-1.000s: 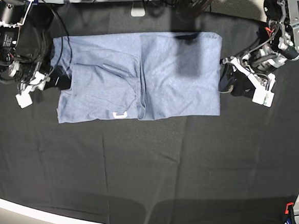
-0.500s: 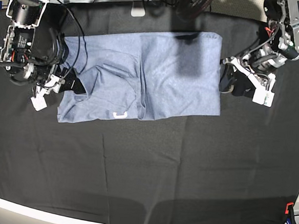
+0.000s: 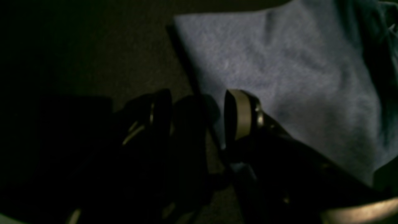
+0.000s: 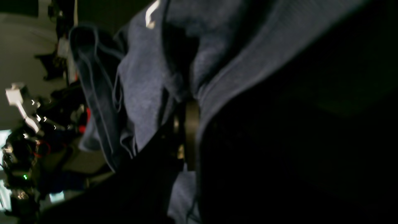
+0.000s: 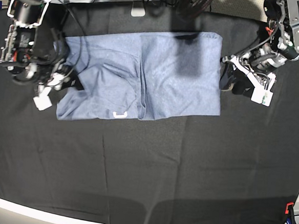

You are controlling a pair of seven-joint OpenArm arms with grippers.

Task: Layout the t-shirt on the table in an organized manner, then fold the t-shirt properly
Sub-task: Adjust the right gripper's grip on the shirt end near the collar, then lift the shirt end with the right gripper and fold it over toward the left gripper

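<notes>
The light blue-grey heathered cotton t-shirt (image 5: 142, 75) lies on the far half of the wide table of wrinkled black cloth (image 5: 145, 168), already doubled into a rough rectangle with creases through its middle; judging by this, further folds and squaring remain. The right gripper (image 5: 64, 80) is clenched on fabric at one short edge. The left gripper (image 3: 199, 115) stands released, its jaws straddling the opposite edge. No containers appear in any view.

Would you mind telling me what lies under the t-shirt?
The t-shirt lies on the table, whose wrinkled black cloth shows all round it. The cloth directly beneath is covered, so anything under the shirt cannot be seen.
</notes>
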